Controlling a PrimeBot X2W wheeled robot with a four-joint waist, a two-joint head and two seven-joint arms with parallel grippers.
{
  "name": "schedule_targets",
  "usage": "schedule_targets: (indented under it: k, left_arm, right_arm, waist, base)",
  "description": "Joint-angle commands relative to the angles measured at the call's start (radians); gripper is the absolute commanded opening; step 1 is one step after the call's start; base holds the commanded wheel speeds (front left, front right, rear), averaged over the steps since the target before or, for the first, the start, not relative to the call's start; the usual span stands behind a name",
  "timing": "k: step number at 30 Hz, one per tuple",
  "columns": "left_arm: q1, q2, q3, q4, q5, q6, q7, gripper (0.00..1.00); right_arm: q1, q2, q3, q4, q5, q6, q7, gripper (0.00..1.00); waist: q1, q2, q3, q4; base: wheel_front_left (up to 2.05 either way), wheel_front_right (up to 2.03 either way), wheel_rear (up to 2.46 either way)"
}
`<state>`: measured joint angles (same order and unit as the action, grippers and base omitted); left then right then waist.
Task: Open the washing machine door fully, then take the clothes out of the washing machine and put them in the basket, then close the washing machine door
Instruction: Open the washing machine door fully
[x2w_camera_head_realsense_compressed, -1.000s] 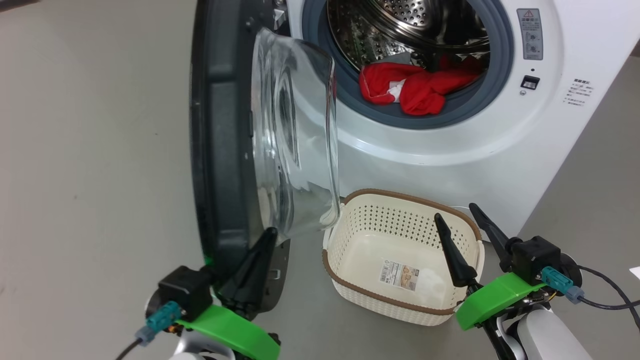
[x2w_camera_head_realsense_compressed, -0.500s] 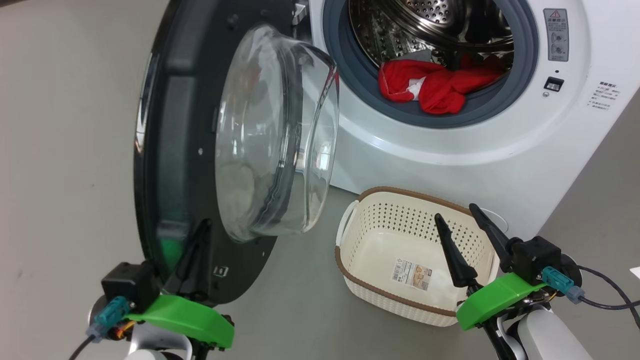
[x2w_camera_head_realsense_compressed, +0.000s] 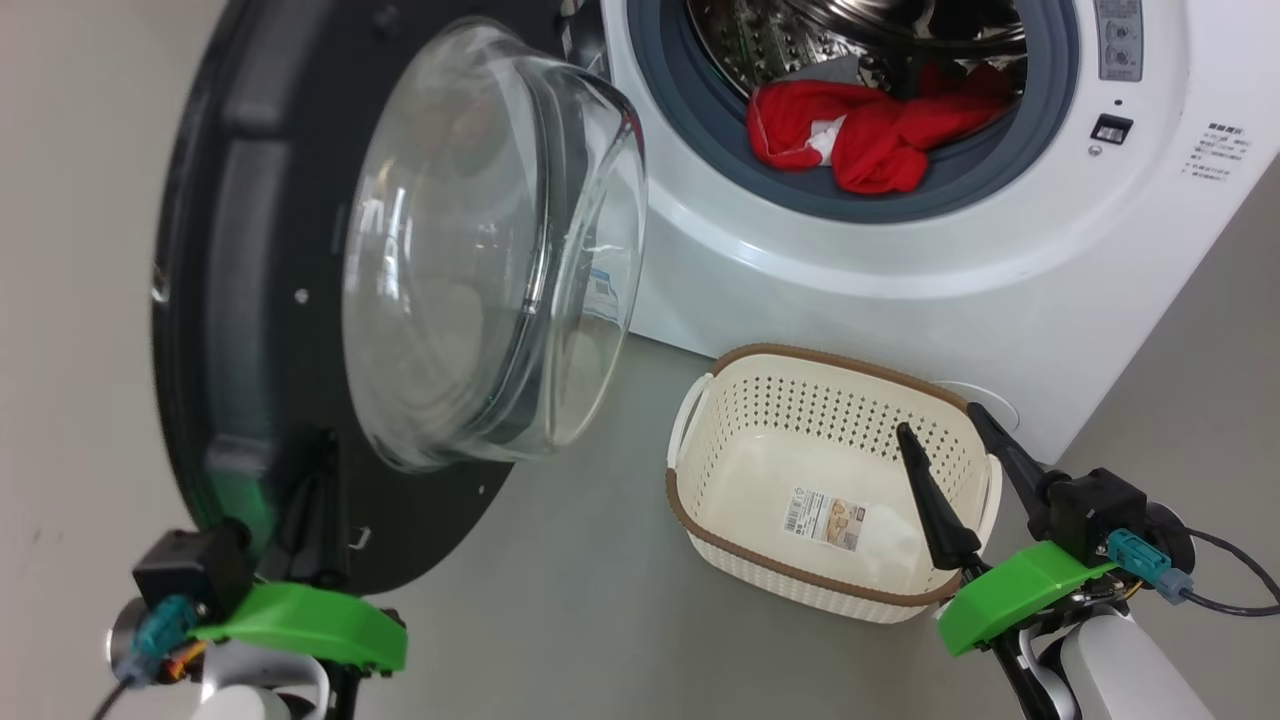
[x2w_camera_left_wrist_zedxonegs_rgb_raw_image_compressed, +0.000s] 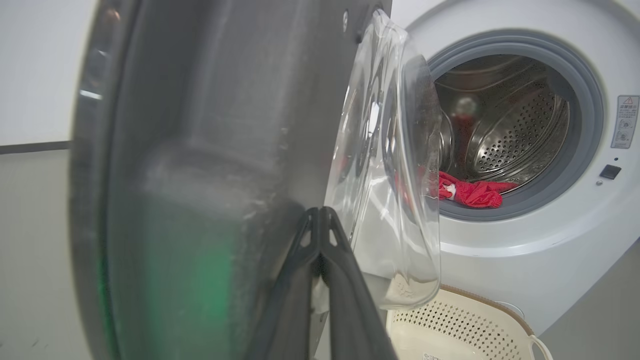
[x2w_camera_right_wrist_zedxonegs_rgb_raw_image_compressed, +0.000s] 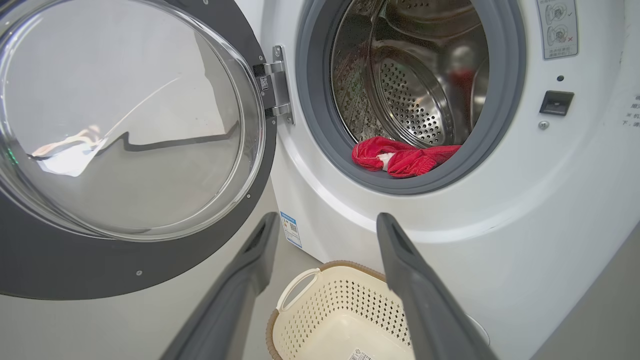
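The washing machine door (x2w_camera_head_realsense_compressed: 250, 250) stands swung out to the left, its glass bowl (x2w_camera_head_realsense_compressed: 470, 260) facing the machine. My left gripper (x2w_camera_head_realsense_compressed: 322, 445) is shut, its fingertips (x2w_camera_left_wrist_zedxonegs_rgb_raw_image_compressed: 320, 214) resting against the door's (x2w_camera_left_wrist_zedxonegs_rgb_raw_image_compressed: 200, 125) black inner rim near the bottom. Red clothes (x2w_camera_head_realsense_compressed: 860, 130) lie at the front lip of the washing machine (x2w_camera_head_realsense_compressed: 900, 290) drum, also seen as clothes (x2w_camera_right_wrist_zedxonegs_rgb_raw_image_compressed: 400, 155) and clothes (x2w_camera_left_wrist_zedxonegs_rgb_raw_image_compressed: 470, 192). The basket (x2w_camera_head_realsense_compressed: 800, 355) sits empty on the floor before the machine. My right gripper (x2w_camera_head_realsense_compressed: 940, 420) hangs open over the basket's right end, fingers (x2w_camera_right_wrist_zedxonegs_rgb_raw_image_compressed: 395, 240) apart with nothing between them.
Grey floor (x2w_camera_head_realsense_compressed: 580, 600) lies between door and basket. The door hinge (x2w_camera_right_wrist_zedxonegs_rgb_raw_image_compressed: 275, 85) is at the drum opening's left. A small blue label (x2w_camera_right_wrist_zedxonegs_rgb_raw_image_compressed: 289, 229) marks the machine's lower front. A dark cable (x2w_camera_head_realsense_compressed: 1230, 580) trails from my right wrist.
The door has swung further open to the left, with my shut left gripper moving left against its rim. The head view shifted slightly. My right gripper stays open over the basket.
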<state>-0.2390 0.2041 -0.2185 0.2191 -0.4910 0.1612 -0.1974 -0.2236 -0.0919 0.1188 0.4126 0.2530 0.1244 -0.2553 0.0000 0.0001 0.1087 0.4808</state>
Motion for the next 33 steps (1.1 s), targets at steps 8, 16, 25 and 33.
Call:
schedule_targets:
  k: [8,16,25,33]
  left_arm:
    - [-0.077,0.048,0.097,0.053,0.002,0.028,-0.038,0.00]
    - [-0.118,0.047,0.145,0.115,-0.006,0.024,-0.058,0.00]
    - [-0.180,0.044,0.209,0.183,0.006,0.003,-0.064,0.00]
    - [-0.218,0.015,0.320,0.216,0.028,-0.040,-0.064,0.00]
  right_arm:
    - [-0.014,-0.019,0.030,-0.022,-0.008,0.006,-0.006,1.00]
    - [-0.020,-0.037,0.040,-0.019,-0.011,0.006,-0.006,1.00]
    - [-0.023,-0.057,0.050,-0.015,-0.012,0.006,-0.006,1.00]
    - [-0.029,-0.082,0.053,-0.024,-0.014,0.006,-0.006,1.00]
  waist:
    - [0.0000,-0.0001,0.031,-0.003]
    - [0.0000,-0.0001,0.056,-0.001]
    - [0.0000,-0.0001,0.077,0.000]
    - [0.0000,-0.0001,0.109,-0.001]
  base:
    - [0.00,0.00,0.00]
    - [0.00,0.00,0.00]
    - [0.00,0.00,0.00]
    - [0.00,0.00,0.00]
